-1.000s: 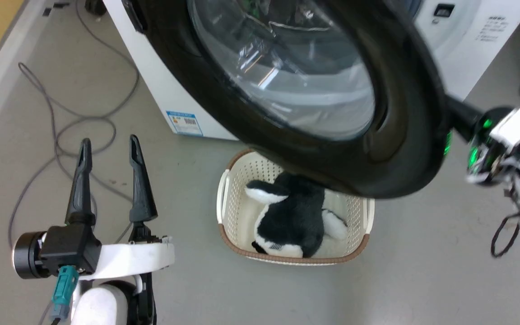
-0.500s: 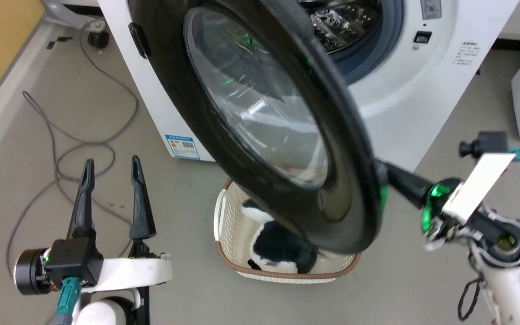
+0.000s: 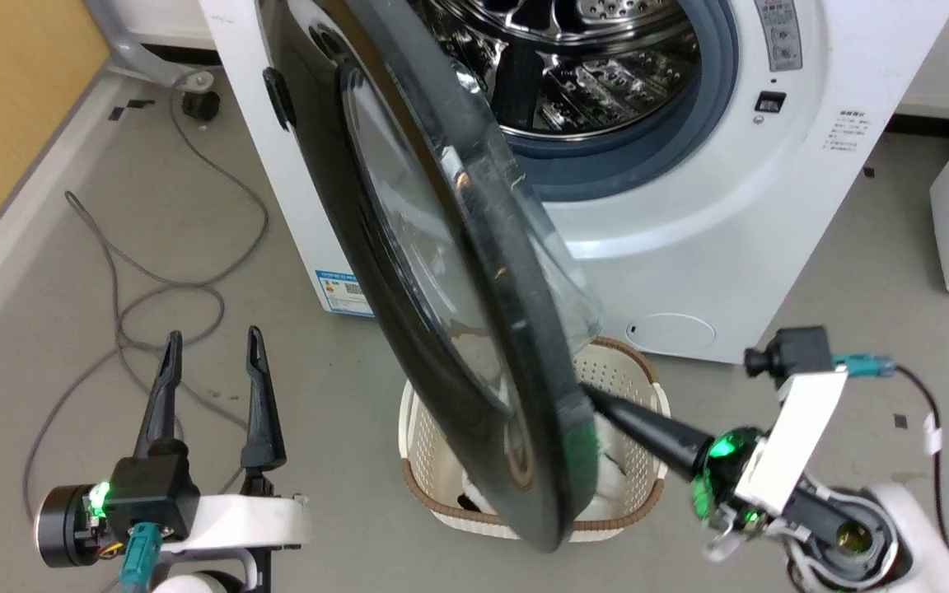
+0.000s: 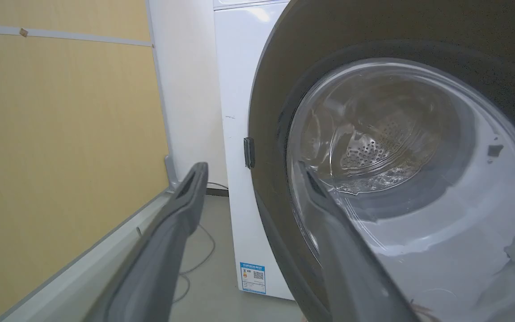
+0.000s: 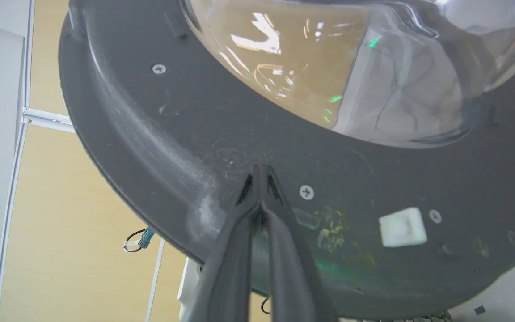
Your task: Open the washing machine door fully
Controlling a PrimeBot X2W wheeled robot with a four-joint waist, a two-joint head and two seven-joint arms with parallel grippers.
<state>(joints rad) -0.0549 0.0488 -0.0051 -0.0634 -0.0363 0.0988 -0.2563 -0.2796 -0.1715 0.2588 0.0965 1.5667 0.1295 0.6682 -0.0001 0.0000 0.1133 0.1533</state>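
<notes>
Swung wider since a second ago, the washing machine door (image 3: 433, 280) juts from the washing machine (image 3: 689, 222) front's left edge. The right gripper (image 3: 591, 397), fingers pinched together, touches its inner face; the left gripper (image 3: 212, 339) hangs spread.

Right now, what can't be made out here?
Head view: the glossy black round washing machine door hides the contents of the cream perforated basket.
Head view: the door's rim hides the tips of the right gripper.
Head view: upper edge cuts off the door's top.
Print on the small blue label: too small.
</notes>
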